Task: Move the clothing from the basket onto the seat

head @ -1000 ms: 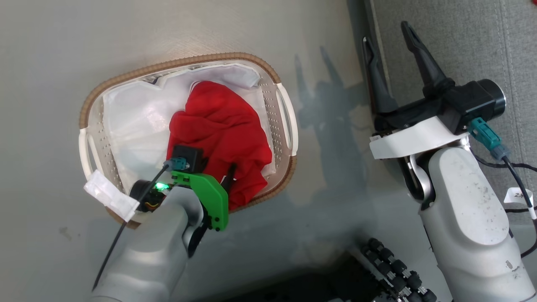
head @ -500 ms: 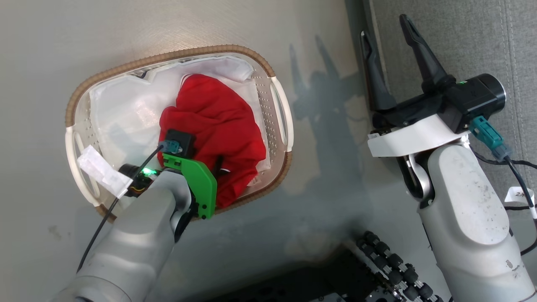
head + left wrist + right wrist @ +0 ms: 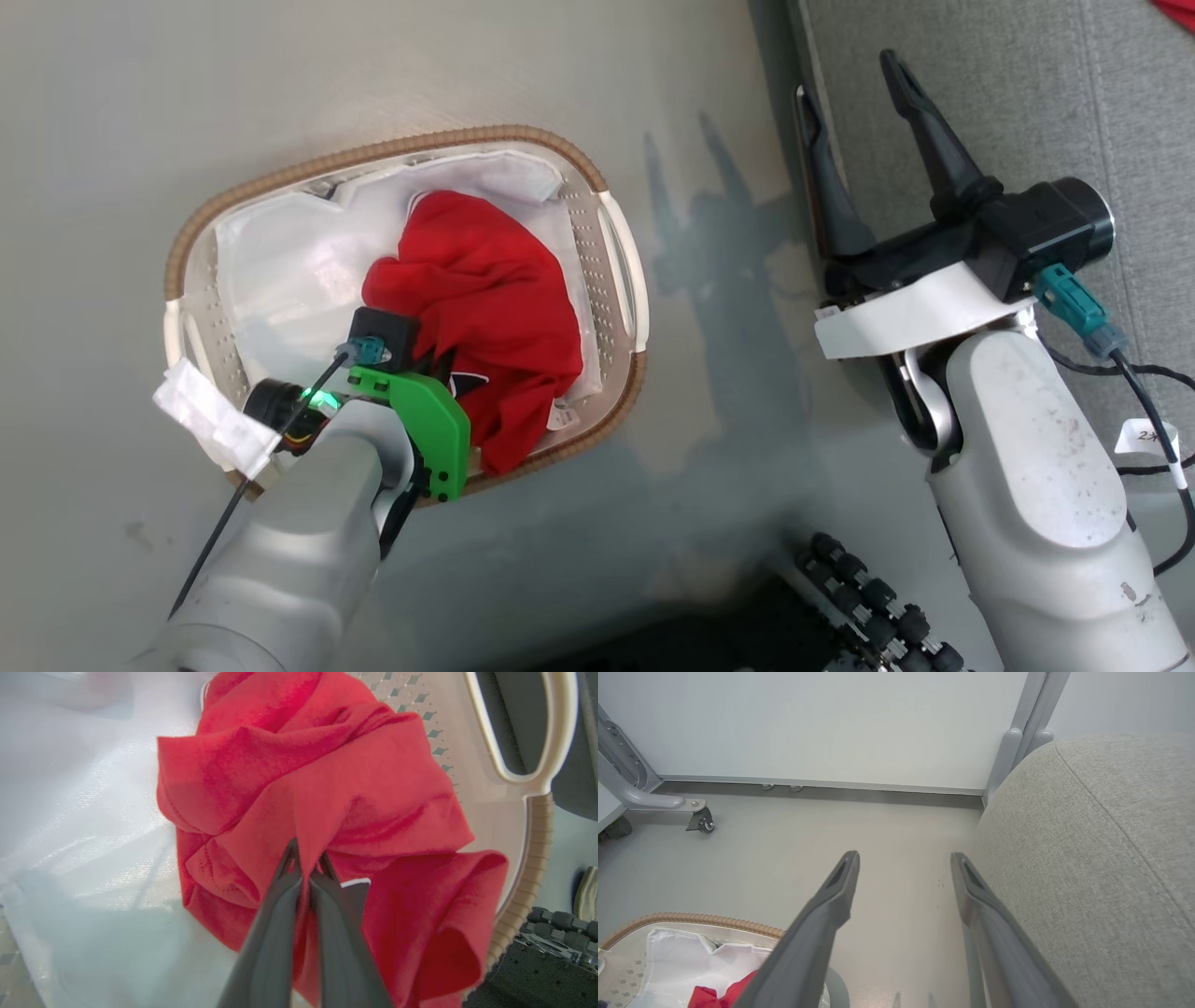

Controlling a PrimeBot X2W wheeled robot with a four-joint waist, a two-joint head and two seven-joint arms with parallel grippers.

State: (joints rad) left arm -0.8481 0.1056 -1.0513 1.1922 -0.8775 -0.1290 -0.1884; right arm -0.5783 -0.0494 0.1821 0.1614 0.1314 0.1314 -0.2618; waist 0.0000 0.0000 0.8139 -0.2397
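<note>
The left gripper (image 3: pixel 306 861) was clamped on a fold of the red clothing (image 3: pixel 327 779), which lay bunched on the white liner (image 3: pixel 280 271) at the seat-side end of the basket (image 3: pixel 373 154). The right gripper (image 3: pixel 846 75) hung empty over the floor (image 3: pixel 467 56), fingers apart, just beside the grey seat (image 3: pixel 1027 93) and well apart from the basket

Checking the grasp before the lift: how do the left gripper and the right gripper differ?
The left gripper is shut on a fold of the clothing; the right gripper is open and empty. The left gripper is down in the basket; the right gripper is above the floor beside the seat. The left gripper sits on a green bracket; the right gripper on a white bracket. Both have long dark fingers.
</note>
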